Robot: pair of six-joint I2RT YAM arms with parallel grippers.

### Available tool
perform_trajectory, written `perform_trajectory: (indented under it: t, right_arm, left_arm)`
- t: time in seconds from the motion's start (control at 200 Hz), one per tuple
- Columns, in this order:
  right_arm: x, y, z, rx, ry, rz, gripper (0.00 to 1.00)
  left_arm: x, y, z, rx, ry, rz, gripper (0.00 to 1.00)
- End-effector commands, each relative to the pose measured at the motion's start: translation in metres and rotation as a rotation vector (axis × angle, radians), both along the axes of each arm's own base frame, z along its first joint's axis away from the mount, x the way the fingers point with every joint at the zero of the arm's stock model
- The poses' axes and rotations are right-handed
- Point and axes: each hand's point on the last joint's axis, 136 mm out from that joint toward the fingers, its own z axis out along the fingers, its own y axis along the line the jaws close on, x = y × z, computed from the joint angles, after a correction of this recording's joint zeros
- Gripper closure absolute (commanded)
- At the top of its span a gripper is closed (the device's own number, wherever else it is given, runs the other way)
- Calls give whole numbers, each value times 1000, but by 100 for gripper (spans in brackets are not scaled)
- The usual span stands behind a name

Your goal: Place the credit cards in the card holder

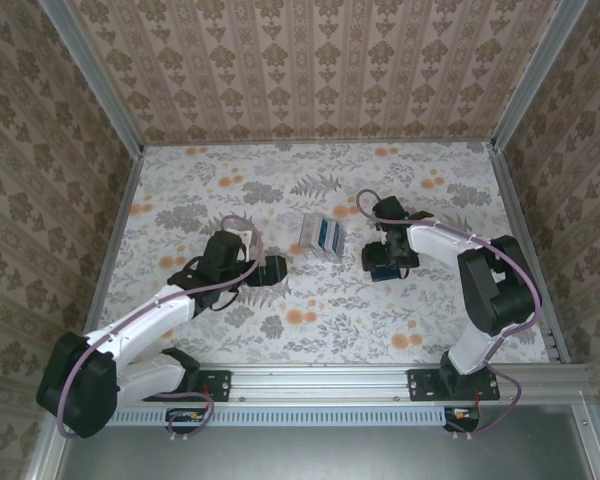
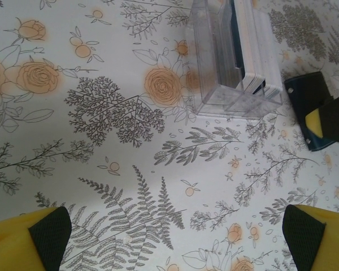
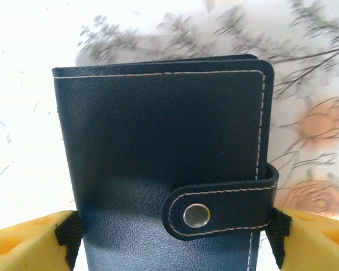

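The flowered surface point(image 1: 210, 190) carries everything. The left arm point(image 1: 150, 320) hangs with its jaws spread wide over a bare patch, holding nothing. The right arm point(image 1: 480, 280) has its jaws pressed on both side edges of the card holder point(image 3: 164, 147), whose long axis runs twelve to six between them, snap strap fastened. A clear stand point(image 1: 320, 236) sits at ten o'clock from the right jaws and two o'clock from the left, which I judge slightly nearer. The credit cards point(image 2: 248, 45) stand upright inside it.
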Motion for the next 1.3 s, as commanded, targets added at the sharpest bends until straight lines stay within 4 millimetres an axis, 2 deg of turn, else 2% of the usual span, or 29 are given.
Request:
perform_trajectory:
  t: [0.0, 0.245, 0.345, 0.445, 0.535, 0.66, 0.76, 0.825, 0.9, 1.05, 1.11, 1.295]
  right_arm:
    - [-24, 26, 4, 59, 92, 79, 15]
    - [-73, 108, 9, 323, 161, 65, 15]
    - [-71, 151, 23, 499, 127, 55, 14]
    - [-64, 170, 33, 612, 104, 47, 14]
    - [-62, 159, 32, 559, 87, 40, 14]
    - [-59, 115, 24, 401, 55, -61, 14]
    - [-57, 75, 19, 292, 3, -181, 20]
    - [-54, 63, 22, 274, -43, -220, 22]
    - [-50, 60, 24, 298, -77, -251, 25]
    - [-44, 74, 18, 400, -53, -293, 32]
    - [-42, 72, 13, 377, -44, -292, 36]
    - [-40, 65, 4, 307, -49, -261, 46]
  left_arm:
    - [1, -7, 6, -39, 5, -1, 0]
    - [-16, -6, -35, -26, 171, 30, 0]
    - [-23, -12, -44, -11, 216, -17, 1]
    - [-27, -17, -52, 31, 259, -61, 4]
    - [-27, -23, -51, 55, 260, -96, 7]
    - [-22, -30, -47, 68, 227, -128, 8]
    - [-15, -36, -44, 62, 204, -141, 8]
    - [-9, -41, -40, 61, 180, -165, 8]
    - [-2, -48, -36, 67, 157, -193, 8]
    - [5, -68, -38, 45, 166, -265, 15]
    - [2, -78, -40, 53, 150, -316, 22]
    - [-9, -106, -48, 143, 98, -456, 24]
